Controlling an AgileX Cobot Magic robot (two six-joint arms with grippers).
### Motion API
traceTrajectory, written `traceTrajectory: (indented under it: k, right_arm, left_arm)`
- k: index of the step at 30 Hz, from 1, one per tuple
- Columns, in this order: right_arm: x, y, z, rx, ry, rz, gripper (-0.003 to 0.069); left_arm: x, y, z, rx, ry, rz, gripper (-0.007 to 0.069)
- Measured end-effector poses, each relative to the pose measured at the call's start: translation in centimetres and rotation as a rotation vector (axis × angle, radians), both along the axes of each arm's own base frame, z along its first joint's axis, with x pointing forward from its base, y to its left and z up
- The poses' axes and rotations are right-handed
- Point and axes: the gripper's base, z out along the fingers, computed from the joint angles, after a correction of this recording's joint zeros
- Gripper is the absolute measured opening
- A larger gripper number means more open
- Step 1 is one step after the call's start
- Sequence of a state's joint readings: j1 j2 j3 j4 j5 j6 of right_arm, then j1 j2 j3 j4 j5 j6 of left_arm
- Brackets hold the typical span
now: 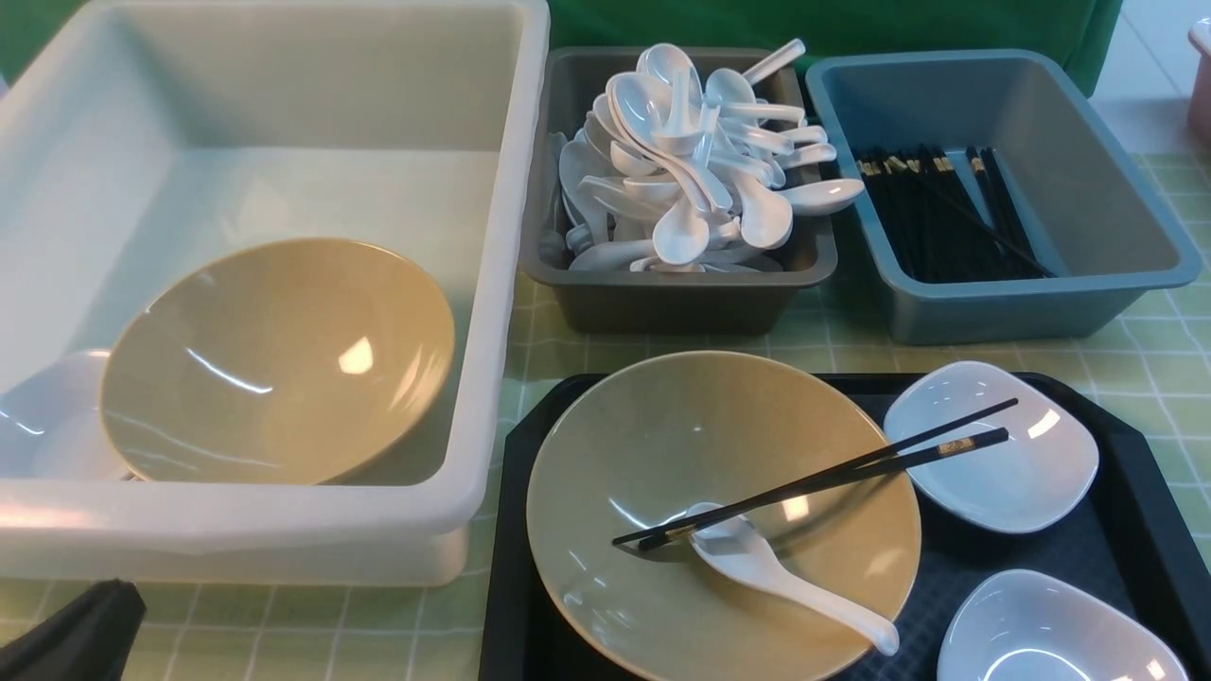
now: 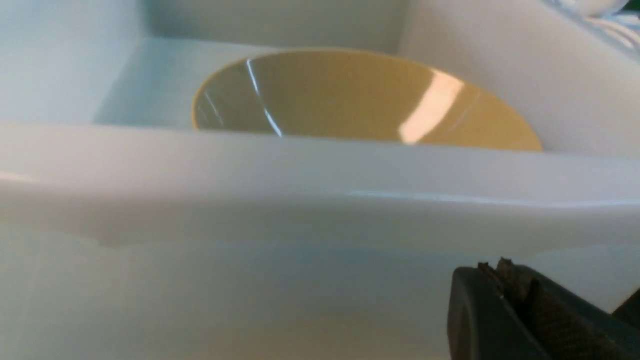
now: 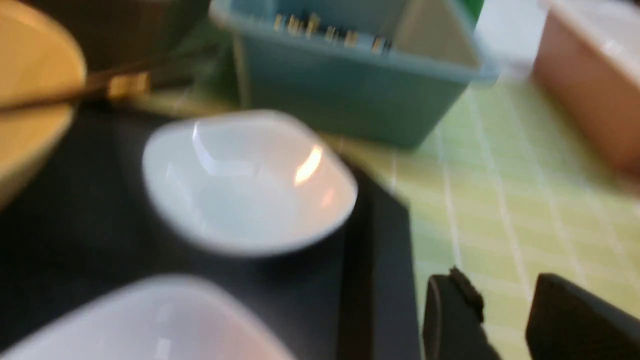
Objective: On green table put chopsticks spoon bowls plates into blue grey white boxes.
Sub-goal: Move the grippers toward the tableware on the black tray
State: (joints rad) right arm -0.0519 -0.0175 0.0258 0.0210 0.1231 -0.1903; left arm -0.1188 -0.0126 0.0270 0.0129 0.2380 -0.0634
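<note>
The left tool stood closed and empty before the white tub, which held a tan bowl. Rightward on the desk, the grey box held spoons and the blue box held chopsticks. The near tray bore a second bowl with a spoon and a chopstick pair, beside a far plate and a near plate. The right tool gaped empty.

White tub: bare floor behind its leaning bowl; grey box heaped with spoons past its rim; blue box bare right of its stacked chopsticks; on the tray, loose chopsticks reach from the second bowl out over a plate, lying across a spoon.
</note>
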Motion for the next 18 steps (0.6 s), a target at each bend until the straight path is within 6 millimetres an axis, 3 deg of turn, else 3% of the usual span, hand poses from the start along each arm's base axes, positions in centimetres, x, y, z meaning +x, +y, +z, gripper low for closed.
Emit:
traceTrajectory:
  k: [6, 18]
  right_arm:
    - [0.1, -0.1, 1.7, 0.117, -0.195, -0.022, 0.0236]
    - [0.1, -0.2, 2.4, 0.263, -0.279, -0.029, 0.0236]
  left_arm:
    - [0.1, -0.1, 0.9, -0.035, -0.1, -0.002, -0.0001]
    - [0.1, 0.0, 2.4, -0.315, -0.23, 0.011, -0.0001]
